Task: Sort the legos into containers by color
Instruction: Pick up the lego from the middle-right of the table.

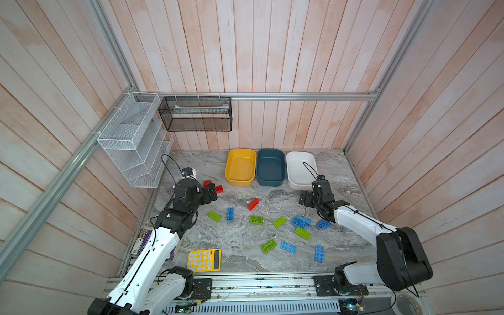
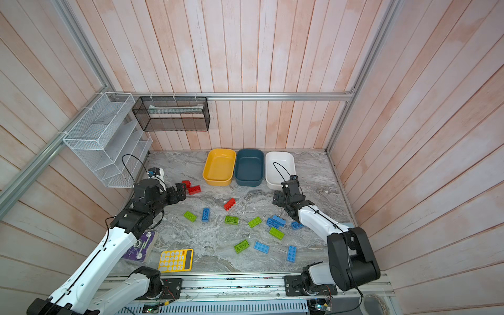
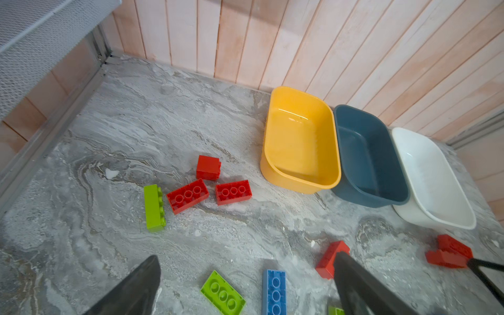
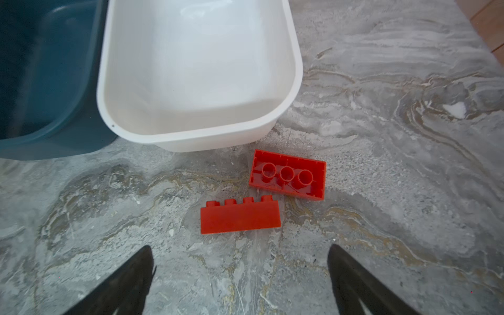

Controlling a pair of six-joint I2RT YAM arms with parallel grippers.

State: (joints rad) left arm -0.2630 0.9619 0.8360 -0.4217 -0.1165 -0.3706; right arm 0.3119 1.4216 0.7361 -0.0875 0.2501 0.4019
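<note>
Right wrist view: the right gripper (image 4: 240, 249), jaws spread wide and holding nothing, is poised above the marble table (image 4: 395, 177). It sits just near of two red legos (image 4: 240, 218), one on its side and the other upside down, that lie close to the near wall of the white tub (image 4: 196, 136). The dark teal tub (image 4: 54, 136) stands just to its left. In both top views the yellow tub (image 1: 240, 167) completes the row along the far edge, at its left end. The left gripper (image 1: 213, 191), likewise open and empty, hovers at the far left by a cluster of red legos (image 3: 233, 192), with a lime green lego (image 3: 154, 207) on its side just beside them. A lone red lego (image 1: 253, 204) lies mid-table. More green legos (image 1: 256, 220) and blue legos (image 1: 288, 247) are scattered across the middle and near right, all outside the tubs. A yellow calculator (image 1: 204, 260) sits near left.
</note>
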